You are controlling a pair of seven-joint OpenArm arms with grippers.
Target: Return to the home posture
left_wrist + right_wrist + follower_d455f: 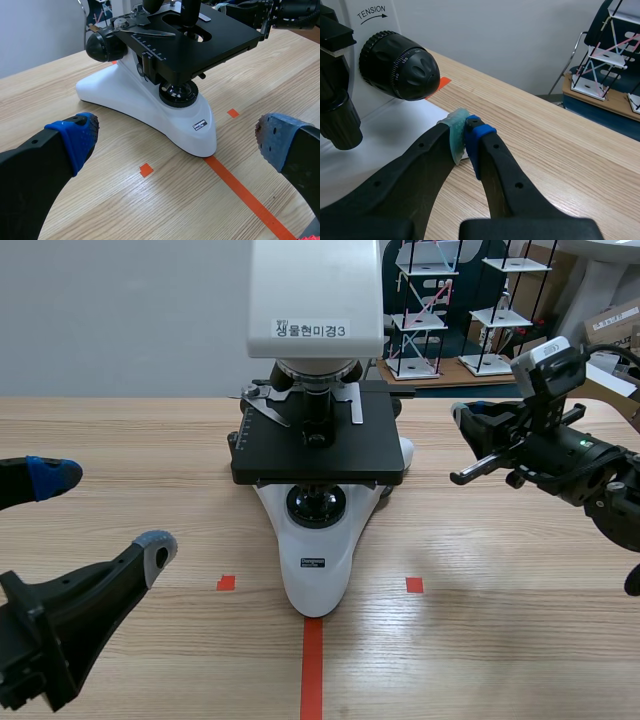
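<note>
A white and black microscope (318,430) stands mid-table, its base (150,107) ahead of my left gripper (175,140). That left gripper (100,510) sits low at the table's left, open, blue pads (75,137) wide apart with nothing between them. My right gripper (465,420) hovers to the right of the microscope stage (320,445). In the right wrist view its fingers meet, shut on nothing (466,140), just short of the black focus knob (400,65) on the microscope's side.
Wire display racks (440,300) and a cardboard box (610,325) stand behind the table's far edge. Orange-red tape marks (312,670) lie on the wooden tabletop in front of the microscope base.
</note>
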